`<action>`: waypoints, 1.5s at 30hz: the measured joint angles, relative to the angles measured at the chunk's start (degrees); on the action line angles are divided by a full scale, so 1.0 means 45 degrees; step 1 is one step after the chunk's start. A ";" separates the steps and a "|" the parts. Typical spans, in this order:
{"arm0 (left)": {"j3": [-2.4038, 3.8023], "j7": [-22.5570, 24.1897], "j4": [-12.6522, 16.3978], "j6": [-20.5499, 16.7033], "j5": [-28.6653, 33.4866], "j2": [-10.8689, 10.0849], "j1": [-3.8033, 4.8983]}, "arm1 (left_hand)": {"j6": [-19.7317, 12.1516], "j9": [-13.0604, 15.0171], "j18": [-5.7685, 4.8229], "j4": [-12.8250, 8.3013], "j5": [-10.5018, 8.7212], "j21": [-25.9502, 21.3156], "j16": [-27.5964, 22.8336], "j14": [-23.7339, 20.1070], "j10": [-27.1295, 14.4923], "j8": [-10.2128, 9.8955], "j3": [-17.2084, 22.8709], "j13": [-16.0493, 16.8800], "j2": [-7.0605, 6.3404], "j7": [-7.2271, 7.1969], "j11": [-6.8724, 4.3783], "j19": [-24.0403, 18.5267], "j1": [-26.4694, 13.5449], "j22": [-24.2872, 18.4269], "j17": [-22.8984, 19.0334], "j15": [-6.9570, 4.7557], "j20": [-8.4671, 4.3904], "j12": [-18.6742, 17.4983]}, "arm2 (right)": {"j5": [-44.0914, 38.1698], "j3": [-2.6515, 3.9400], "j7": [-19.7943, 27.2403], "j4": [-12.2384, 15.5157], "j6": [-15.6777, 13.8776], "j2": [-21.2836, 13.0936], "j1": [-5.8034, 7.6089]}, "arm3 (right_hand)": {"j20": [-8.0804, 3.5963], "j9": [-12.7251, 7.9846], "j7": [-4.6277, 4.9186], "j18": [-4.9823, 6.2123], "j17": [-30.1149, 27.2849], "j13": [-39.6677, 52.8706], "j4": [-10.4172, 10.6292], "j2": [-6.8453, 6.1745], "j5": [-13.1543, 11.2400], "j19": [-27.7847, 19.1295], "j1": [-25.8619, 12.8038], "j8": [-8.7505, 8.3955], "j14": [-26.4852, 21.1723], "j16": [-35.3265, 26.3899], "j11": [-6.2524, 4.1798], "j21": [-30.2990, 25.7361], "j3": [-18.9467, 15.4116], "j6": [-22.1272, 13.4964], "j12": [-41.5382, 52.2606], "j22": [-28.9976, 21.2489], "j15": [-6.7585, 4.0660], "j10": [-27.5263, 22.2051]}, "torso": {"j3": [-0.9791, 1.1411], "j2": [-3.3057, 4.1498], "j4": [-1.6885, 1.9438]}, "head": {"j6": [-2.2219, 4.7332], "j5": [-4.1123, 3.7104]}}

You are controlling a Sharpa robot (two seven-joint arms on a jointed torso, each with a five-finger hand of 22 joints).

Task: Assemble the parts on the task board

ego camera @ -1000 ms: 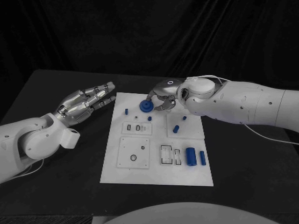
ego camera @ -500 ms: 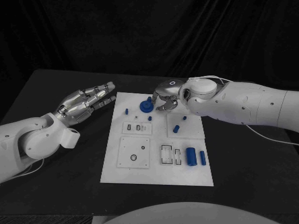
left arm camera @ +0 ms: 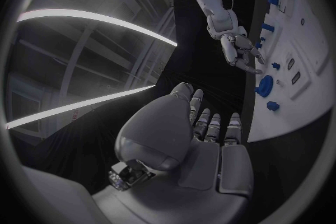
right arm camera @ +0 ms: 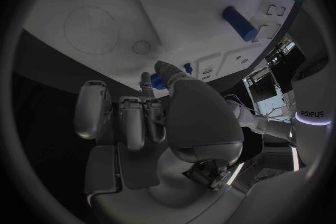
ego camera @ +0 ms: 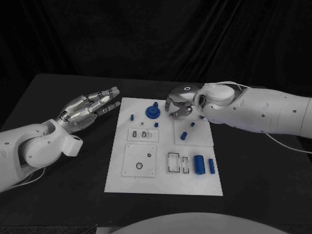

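The white task board (ego camera: pixel 163 183) lies in the middle of the table. A blue gear (ego camera: pixel 152 112) stands on a post at the board's far end, with nothing touching it. My right hand (ego camera: pixel 181 105) hovers just to the right of the gear, its fingers loosely bent and holding nothing. From the left wrist view, the right hand (left arm camera: pixel 238 50) points its fingers down beside the gear (left arm camera: pixel 265 85). My left hand (ego camera: pixel 89 108) hangs flat and empty off the board's left edge. Two blue cylinders (ego camera: pixel 199 164) lie in the board's near right corner.
Small blue pegs (ego camera: pixel 132 116) and a short blue piece (ego camera: pixel 184 134) stand across the board's far half. Recessed slots (ego camera: pixel 174 162) and a round hole (ego camera: pixel 140 165) mark the near half. Black table surrounds the board on all sides.
My right hand has drawn a little away from the blue gear to the right. The gear still stands on the board's far end. The left hand has not moved.
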 measured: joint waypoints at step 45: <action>-0.0001 -0.0124 -0.0016 0.0042 -0.0001 0.0027 -0.0046 | 0.0000 0.0010 -0.0002 -0.0036 0.0000 0.0000 0.0000 0.0047 0.0000 0.0000 0.0035 0.0008 -0.0050 0.0000 0.0000 0.0046 0.0050 0.0005 0.0005 0.0046 0.0046 0.0000 | 0.0000 -0.0020 -0.0753 0.2357 -0.3166 -0.4655 -0.0509 | -0.0524 -0.1756 -0.0426 -0.0002 -0.0002 0.0005 0.2436 -0.0830 -0.2877 0.0664 -0.0150 -0.0702 0.0030 -0.1421 -0.0640 0.1334 -0.1658 -0.1787 0.0000 -0.0005 -0.0607 0.0004 | 0.0015 0.0013 0.0042 | -0.0031 -0.0295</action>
